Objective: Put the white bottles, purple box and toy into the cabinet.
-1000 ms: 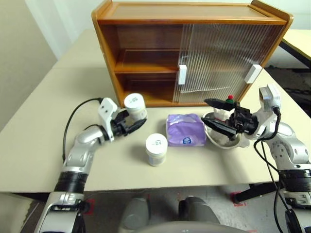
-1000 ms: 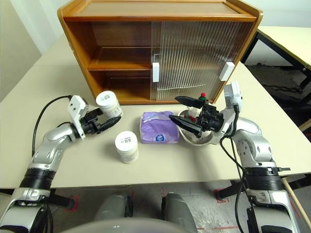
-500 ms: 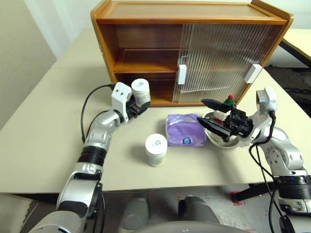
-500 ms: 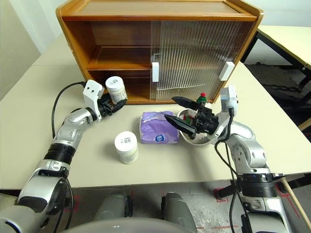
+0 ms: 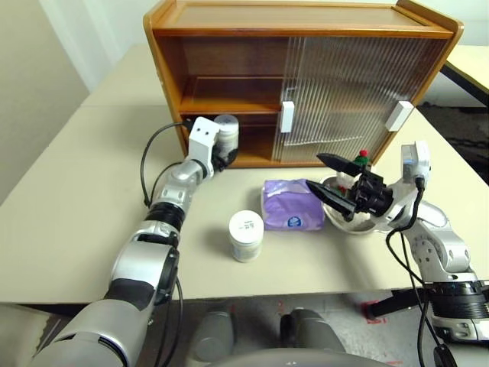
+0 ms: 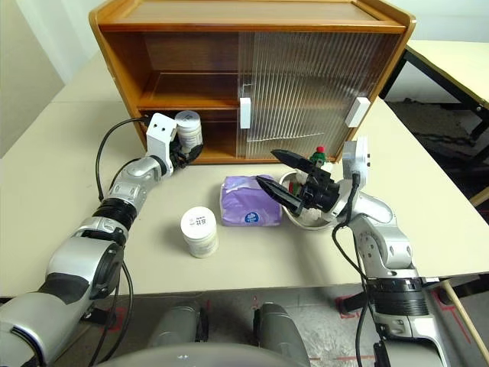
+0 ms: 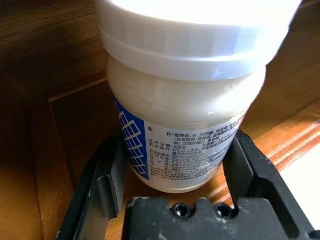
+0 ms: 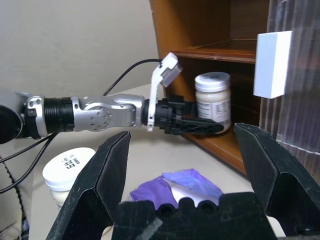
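My left gripper (image 7: 177, 172) is shut on a white bottle (image 5: 226, 130), holding it upright at the front edge of the cabinet's (image 5: 229, 46) open lower left compartment. I cannot tell whether the bottle rests on the wood. Nearer me, a second white bottle (image 5: 246, 233) stands on the table. To its right lies the purple box (image 5: 291, 204). The toy (image 5: 359, 160) sits in a white dish (image 5: 361, 223) right of the box. Just above the box's right end and beside the dish, my right gripper (image 5: 315, 172) is open and holds nothing.
Two ribbed sliding doors with white handles (image 5: 286, 117) cover the cabinet's right half. The left half is open, with one shelf (image 5: 221, 103). The beige table (image 5: 69, 199) reaches out to the left. A cable loops off my left wrist (image 5: 149, 164).
My left arm has carried its bottle away from me, from above the table to the cabinet's lower left opening. The right gripper has stayed open beside the dish.
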